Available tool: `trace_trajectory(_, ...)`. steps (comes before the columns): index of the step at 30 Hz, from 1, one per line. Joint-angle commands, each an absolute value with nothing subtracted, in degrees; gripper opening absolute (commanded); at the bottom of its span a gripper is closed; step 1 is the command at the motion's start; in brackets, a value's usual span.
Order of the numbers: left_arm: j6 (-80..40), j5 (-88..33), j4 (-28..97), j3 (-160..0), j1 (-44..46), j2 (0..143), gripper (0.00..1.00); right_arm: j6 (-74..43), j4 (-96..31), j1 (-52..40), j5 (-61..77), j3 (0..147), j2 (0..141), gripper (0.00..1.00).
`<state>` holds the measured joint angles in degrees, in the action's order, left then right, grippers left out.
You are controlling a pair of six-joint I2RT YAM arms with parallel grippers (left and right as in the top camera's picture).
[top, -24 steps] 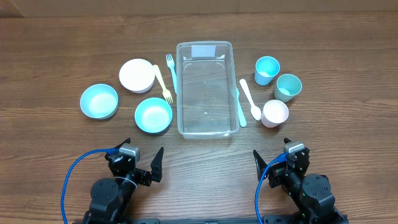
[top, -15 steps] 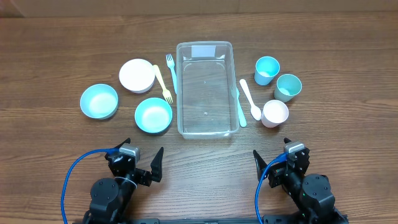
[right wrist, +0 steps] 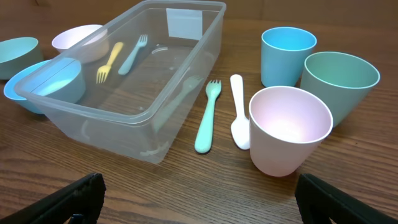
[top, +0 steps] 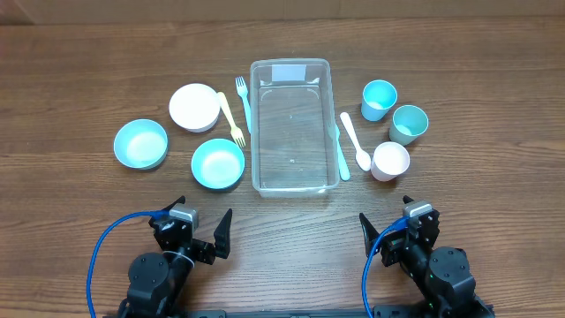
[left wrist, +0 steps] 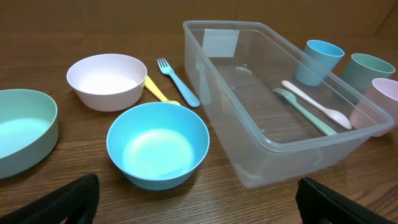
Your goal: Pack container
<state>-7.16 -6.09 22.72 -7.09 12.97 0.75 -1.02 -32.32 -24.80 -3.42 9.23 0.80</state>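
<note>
While viewed overhead, shows clear container (top: pixel 254 132) empty mid-table, bowls (top: pixel 141 143) left, cups (top: pixel 380 99) right, likely split for each arm's reach; left gripper (top: pixel 203 225) and right gripper (top: pixel 386 225) parked near, jaws apart, empty. Through left wrist, finds blue bowl (left wrist: pixel 157 144) nearest. Through right wrist, finds pink cup (right wrist: pixel 289 130) nearest.

- A brown wood-grain table (top: pixel 494 71) fills the overhead view, its grain running left to right.
- Even, soft light falls on the table, with no hard shadows.
- A pale strip (top: pixel 26 9) lies past the table's far left corner, too little to identify.
</note>
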Motion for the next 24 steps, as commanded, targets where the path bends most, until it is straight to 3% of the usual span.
trace_trajectory(1, -7.7, -7.1, 22.7, -6.7, 12.7, 0.3, 1.00, -0.6, -32.2, -25.1, -3.8, 8.6, 0.2, 1.00)
trace_trajectory(15, -7.7, -7.1, 22.7, -6.7, 12.7, 0.3, 1.00, -0.6, -32.2, -25.1, -3.7, 8.6, 0.2, 1.00)
trace_trajectory(17, -7.7, -7.1, 22.7, -6.7, 12.7, 0.3, 1.00, -8.0, -30.9, -25.1, -2.9, 8.6, 0.2, 1.00)
trace_trajectory(20, -7.7, -7.1, 22.7, -6.7, 12.7, 0.3, 1.00, -36.3, -28.2, -25.1, -2.9, 8.6, 0.2, 1.00)
trace_trajectory(24, -7.7, -7.1, 22.7, -6.7, 12.7, 0.3, 1.00, -37.4, -25.9, -25.1, -5.3, 8.6, 0.2, 1.00)
